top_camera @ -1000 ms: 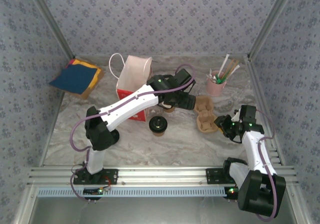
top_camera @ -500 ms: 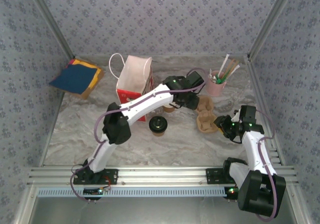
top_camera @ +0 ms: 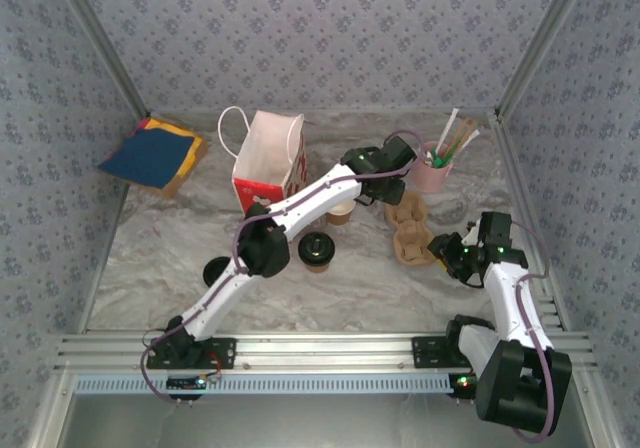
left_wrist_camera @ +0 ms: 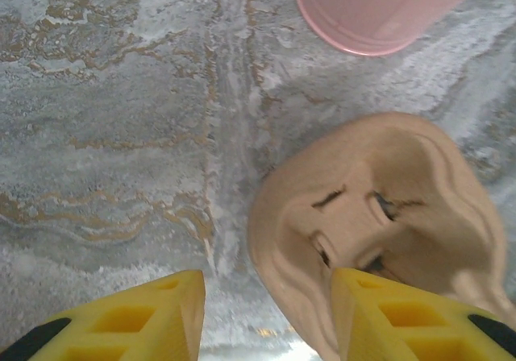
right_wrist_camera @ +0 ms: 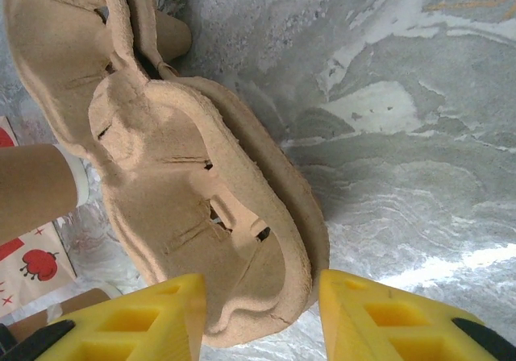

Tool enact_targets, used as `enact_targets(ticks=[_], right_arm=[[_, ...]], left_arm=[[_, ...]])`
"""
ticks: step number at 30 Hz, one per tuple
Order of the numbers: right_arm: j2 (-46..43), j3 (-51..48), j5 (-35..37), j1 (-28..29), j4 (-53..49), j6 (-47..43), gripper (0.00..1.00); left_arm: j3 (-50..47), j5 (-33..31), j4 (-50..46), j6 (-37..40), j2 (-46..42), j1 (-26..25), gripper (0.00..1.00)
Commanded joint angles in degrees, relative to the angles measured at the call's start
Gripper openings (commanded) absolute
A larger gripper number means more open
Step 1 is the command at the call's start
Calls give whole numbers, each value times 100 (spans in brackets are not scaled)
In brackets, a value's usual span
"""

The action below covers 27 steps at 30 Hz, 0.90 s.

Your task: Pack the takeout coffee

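The lidded coffee cup (top_camera: 317,251) stands on the table (top_camera: 330,298) near its middle, at 9 o'clock from the cup carrier (top_camera: 412,230). The left gripper (left_wrist_camera: 266,296) hangs released over the carrier's 12 o'clock end, just short of the pink cup (left_wrist_camera: 379,10), the carrier's rim reaching between its fingers. The right gripper (right_wrist_camera: 260,296) straddles the carrier's 4 o'clock rim; whether it pinches, I cannot tell

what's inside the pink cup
A bunch of straws stands in the pink cup. Their white, green and tan ends fan out above its rim. Their lower ends and the bottom of the cup are hidden by its wall.
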Motion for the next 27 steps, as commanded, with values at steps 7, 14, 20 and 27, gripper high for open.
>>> enact_targets(ticks=[7, 14, 20, 27], right_arm=[[225, -81, -170, -1, 243, -121, 41], [284, -69, -285, 2, 332, -104, 40], [236, -82, -483, 10, 449, -69, 38], [278, -170, -589, 32, 652, -56, 38]], left_arm=[[390, 94, 115, 93, 469, -13, 39], [351, 319, 44, 6, 583, -13, 33], [312, 447, 9, -55, 621, -47, 33], [305, 499, -8, -54, 621, -91, 33]])
